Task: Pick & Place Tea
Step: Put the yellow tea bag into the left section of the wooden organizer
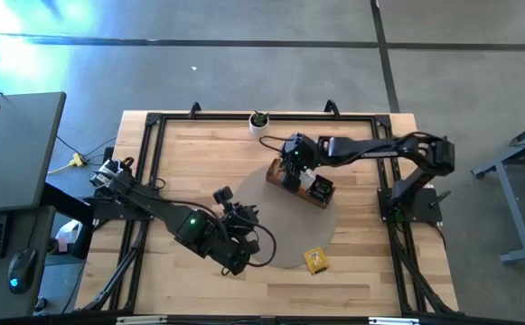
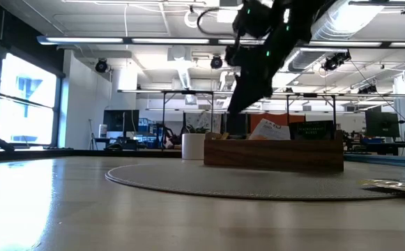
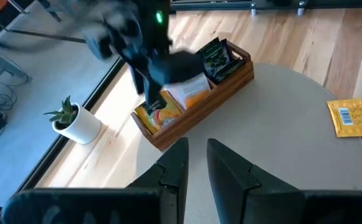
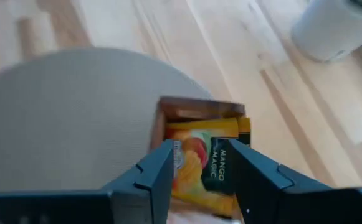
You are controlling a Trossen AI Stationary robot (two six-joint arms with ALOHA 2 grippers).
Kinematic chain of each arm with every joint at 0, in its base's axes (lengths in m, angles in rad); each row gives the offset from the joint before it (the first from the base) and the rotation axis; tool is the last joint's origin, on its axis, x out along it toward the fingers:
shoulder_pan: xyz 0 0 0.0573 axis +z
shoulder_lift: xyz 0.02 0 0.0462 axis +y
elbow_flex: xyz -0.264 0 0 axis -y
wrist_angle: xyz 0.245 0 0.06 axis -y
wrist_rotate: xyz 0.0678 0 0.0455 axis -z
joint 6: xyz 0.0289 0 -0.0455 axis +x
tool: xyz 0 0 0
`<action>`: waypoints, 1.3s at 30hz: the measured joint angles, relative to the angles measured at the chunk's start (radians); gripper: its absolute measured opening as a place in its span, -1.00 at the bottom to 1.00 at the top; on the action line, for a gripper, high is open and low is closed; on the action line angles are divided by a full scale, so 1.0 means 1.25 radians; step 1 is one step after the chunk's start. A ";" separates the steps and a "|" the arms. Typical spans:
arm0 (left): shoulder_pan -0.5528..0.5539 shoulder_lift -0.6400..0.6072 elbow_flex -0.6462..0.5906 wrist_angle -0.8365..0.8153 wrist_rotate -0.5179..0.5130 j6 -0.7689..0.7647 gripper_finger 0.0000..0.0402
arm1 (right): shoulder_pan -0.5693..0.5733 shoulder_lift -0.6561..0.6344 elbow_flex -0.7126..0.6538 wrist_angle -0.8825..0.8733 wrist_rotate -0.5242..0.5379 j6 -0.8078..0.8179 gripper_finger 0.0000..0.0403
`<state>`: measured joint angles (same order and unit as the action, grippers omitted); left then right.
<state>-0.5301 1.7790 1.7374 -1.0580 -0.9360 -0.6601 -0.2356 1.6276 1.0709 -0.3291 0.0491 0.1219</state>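
The brown wooden tray [image 1: 302, 184] lies on a round grey mat [image 1: 280, 236] and holds upright sachets. In the left wrist view these are orange-yellow ones [image 3: 162, 112], a pale-labelled one [image 3: 190, 93] and dark ones [image 3: 217, 57]. One yellow sachet [image 1: 315, 261] lies flat near the mat's near edge, also seen as the yellow sachet [image 3: 355, 116]. My right gripper [image 4: 199, 168] is open, pointing down over the tray's end compartment, its fingers above a yellow "Mango Magic" sachet [image 4: 202, 155]. My left gripper [image 3: 197, 167] hovers open and empty over the mat's near-left part. My right gripper's fingers [image 4: 159, 165] are in the air above the upright yellow sachet's top edge [image 4: 199, 134] in the tray's end compartment. They do not touch it. The sachet stands in the tray.
A small white pot with a plant [image 1: 258, 122] stands near the table's far edge, just beyond the tray; it shows too as the pot [image 3: 78, 121]. A black frame [image 1: 154, 135] runs around the wooden tabletop. Bare mat lies between the tray and the loose sachet.
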 joint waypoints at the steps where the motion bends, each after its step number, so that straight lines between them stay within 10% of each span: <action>1: 0.000 0.000 0.000 0.000 0.000 0.000 -0.71 | 0.001 -0.015 0.017 -0.029 -0.003 0.001 -0.28; 13: 0.008 0.000 0.001 0.003 0.008 -0.020 -0.71 | 0.321 -0.146 0.021 -0.312 -0.006 0.128 -0.26; 21: 0.098 0.080 0.003 0.149 0.244 0.059 -0.71 | 0.672 -0.144 -0.172 -0.082 0.076 0.261 -0.26; 26: 0.179 0.174 0.004 0.383 0.531 0.205 -0.71 | 0.830 -0.130 -0.290 0.196 0.220 0.171 -0.26; 39: 0.274 0.357 -0.002 0.693 0.774 0.216 -0.71 | 0.933 0.002 -0.320 0.254 0.344 0.082 -0.26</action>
<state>-0.1879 2.2252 1.7348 -0.1919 0.0312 -0.3905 0.9302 1.6297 0.6709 -0.0116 0.4792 0.2247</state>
